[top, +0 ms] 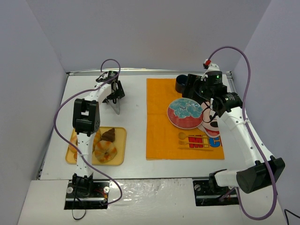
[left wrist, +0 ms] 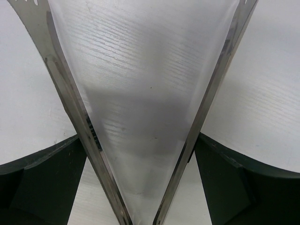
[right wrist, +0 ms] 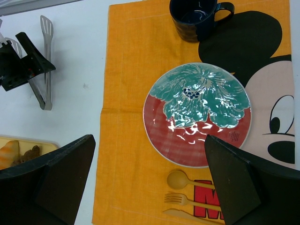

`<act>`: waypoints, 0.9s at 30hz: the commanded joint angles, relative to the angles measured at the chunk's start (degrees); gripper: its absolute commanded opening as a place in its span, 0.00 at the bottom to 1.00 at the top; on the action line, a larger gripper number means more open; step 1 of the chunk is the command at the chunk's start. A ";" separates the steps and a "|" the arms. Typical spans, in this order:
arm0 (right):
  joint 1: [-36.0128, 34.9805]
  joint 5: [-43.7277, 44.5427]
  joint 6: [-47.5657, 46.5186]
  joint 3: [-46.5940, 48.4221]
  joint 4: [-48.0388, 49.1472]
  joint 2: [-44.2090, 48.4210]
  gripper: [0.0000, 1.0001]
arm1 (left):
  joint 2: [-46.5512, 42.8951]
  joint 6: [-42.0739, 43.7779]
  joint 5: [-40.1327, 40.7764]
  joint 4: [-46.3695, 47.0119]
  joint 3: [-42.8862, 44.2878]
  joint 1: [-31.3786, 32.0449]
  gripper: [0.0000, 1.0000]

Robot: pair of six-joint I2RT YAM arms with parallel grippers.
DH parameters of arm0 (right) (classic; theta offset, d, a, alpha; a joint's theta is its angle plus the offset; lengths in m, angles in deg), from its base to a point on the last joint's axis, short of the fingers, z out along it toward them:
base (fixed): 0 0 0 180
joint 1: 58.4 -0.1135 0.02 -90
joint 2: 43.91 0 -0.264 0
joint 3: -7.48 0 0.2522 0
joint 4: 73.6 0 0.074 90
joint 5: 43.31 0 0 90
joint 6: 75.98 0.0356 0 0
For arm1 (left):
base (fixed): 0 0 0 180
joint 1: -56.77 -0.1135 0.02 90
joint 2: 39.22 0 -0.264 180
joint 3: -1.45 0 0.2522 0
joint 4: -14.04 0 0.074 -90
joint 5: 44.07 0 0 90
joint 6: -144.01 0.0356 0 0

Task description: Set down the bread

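Observation:
The bread is a small dark brown wedge on the yellow tray at the front left, beside a croissant and donuts. It also shows at the left edge of the right wrist view. My left gripper is far behind the tray, open around metal tongs. In the left wrist view the tongs spread in an open V over bare table, with my gripper around them. My right gripper is open and empty above the red and green plate; in its own view the gripper frames the plate.
An orange placemat lies at centre right. On it are a dark blue mug and yellow plastic spoon, fork and knife. A croissant and donuts fill the tray. White walls close in the table.

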 commanded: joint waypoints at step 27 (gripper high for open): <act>-1.09 1.44 -1.04 -0.26 2.05 2.03 1.00 | -19.30 2.71 7.30 -4.80 -11.02 5.08 0.00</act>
